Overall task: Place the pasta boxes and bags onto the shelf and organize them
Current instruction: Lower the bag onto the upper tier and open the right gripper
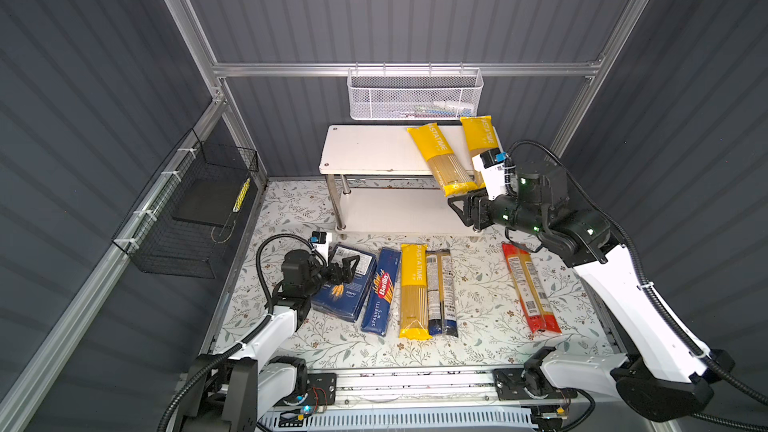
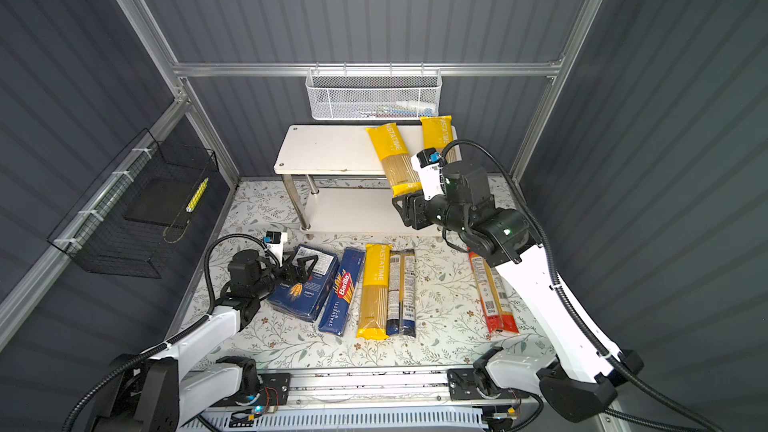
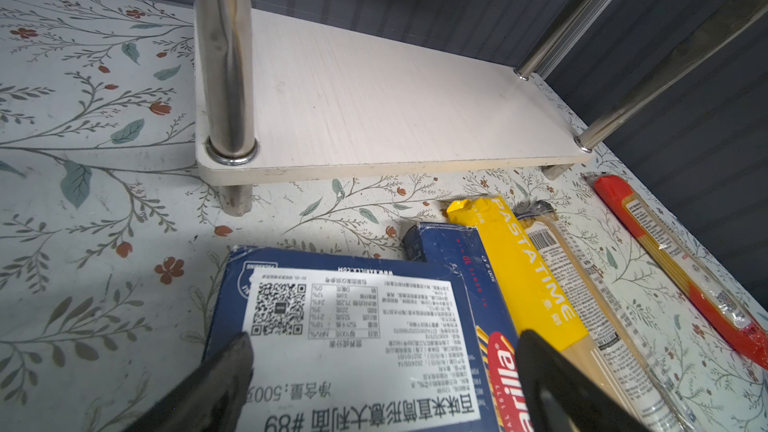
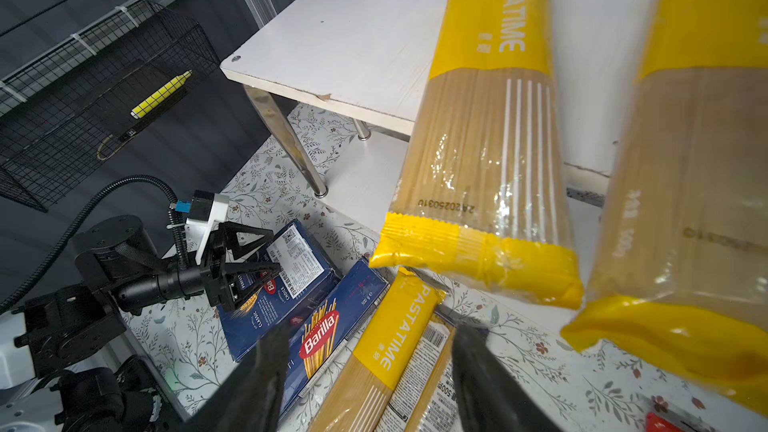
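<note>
Two yellow PASTATIME bags (image 1: 442, 157) (image 1: 480, 135) lie on the top board of the shelf (image 1: 365, 147), and their near ends hang over its front edge. My right gripper (image 1: 457, 205) (image 4: 370, 351) hovers open and empty just below the left bag's overhanging end. On the table lie the wide Barilla box (image 1: 345, 284), the slim spaghetti box (image 1: 382, 290), a third yellow bag (image 1: 413, 290), a dark bag (image 1: 442, 290) and a red-ended bag (image 1: 530, 288). My left gripper (image 1: 347, 268) (image 3: 382, 351) is open over the wide box's white label (image 3: 353, 326).
A white mesh basket (image 1: 415, 93) hangs on the back rail above the shelf. A black wire basket (image 1: 187, 209) holding a yellow marker (image 1: 242, 194) hangs on the left wall. The shelf's lower board (image 1: 395, 209) is bare. Chrome legs (image 3: 226, 56) stand at its corners.
</note>
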You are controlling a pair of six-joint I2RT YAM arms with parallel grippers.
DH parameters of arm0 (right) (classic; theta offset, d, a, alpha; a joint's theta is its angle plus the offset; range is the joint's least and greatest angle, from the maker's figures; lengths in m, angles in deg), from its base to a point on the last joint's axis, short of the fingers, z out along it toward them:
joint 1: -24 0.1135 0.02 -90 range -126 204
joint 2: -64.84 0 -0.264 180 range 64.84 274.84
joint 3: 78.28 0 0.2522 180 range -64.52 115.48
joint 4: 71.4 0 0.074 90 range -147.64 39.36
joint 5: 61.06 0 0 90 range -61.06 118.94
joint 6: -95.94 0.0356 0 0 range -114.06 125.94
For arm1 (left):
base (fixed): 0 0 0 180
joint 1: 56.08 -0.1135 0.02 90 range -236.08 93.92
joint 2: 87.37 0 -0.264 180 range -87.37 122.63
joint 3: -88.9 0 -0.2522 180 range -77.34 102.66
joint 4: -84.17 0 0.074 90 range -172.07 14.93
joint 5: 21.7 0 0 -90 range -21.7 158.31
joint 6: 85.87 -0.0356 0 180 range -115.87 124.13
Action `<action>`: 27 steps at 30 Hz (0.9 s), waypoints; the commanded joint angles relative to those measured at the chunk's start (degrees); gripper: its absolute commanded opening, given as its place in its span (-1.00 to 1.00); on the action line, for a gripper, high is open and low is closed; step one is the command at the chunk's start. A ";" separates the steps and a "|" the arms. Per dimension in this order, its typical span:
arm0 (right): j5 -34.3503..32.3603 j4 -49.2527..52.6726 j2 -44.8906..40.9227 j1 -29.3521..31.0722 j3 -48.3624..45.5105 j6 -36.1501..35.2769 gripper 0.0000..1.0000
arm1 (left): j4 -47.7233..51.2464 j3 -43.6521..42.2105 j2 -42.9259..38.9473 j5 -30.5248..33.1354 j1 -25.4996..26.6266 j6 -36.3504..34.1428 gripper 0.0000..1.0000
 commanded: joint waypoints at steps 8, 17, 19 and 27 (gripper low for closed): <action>2.57 -0.52 3.42 0.24 2.46 -0.65 0.31 | 0.12 0.81 -0.22 -0.06 0.41 -0.75 0.99; 4.80 -1.97 6.50 0.86 4.34 -0.87 0.32 | 0.18 0.85 -0.30 -0.04 0.41 -0.69 0.99; 5.47 -2.24 7.51 1.37 5.19 -1.03 0.32 | 0.23 0.87 -0.14 -0.04 0.41 -0.68 0.99; 6.18 -2.98 10.93 3.95 8.20 -1.30 0.33 | 0.30 0.91 -0.23 0.08 0.41 -0.68 0.99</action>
